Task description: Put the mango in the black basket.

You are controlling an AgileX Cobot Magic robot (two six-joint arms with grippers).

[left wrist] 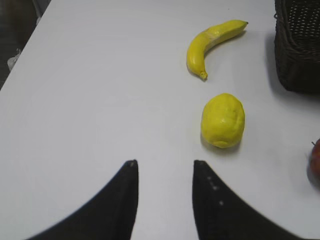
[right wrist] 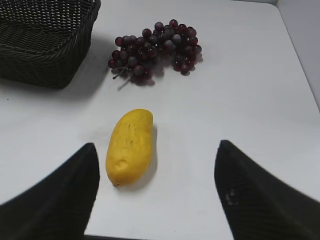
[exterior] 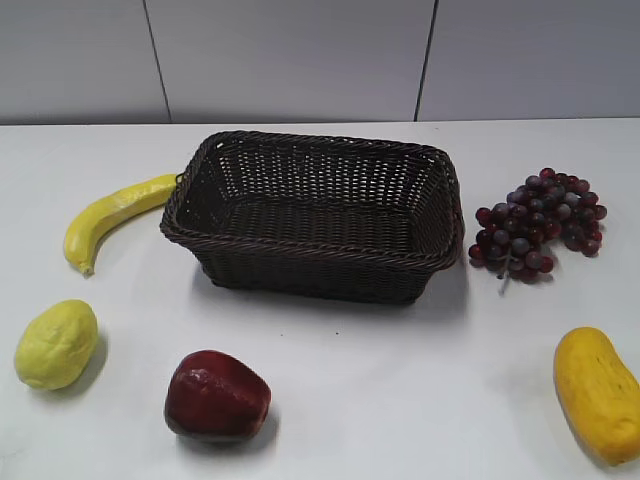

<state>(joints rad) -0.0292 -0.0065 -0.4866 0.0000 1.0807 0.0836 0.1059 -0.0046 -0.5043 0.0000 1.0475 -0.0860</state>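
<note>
The orange-yellow mango [exterior: 597, 392] lies on the white table at the front right. In the right wrist view the mango [right wrist: 129, 146] lies just ahead of my open right gripper [right wrist: 156, 145], close to its left finger and not touched. The black basket [exterior: 315, 213] stands empty at the table's middle back; its corner shows in the right wrist view [right wrist: 47, 40] and its edge in the left wrist view [left wrist: 299, 45]. My left gripper [left wrist: 165, 162] is open and empty above bare table. Neither gripper shows in the exterior view.
A banana [exterior: 112, 215] lies left of the basket. A yellow lemon [exterior: 56, 344] sits at the front left, ahead of my left gripper [left wrist: 223, 120]. A dark red apple [exterior: 216, 395] lies front centre. Purple grapes [exterior: 540, 223] lie right of the basket.
</note>
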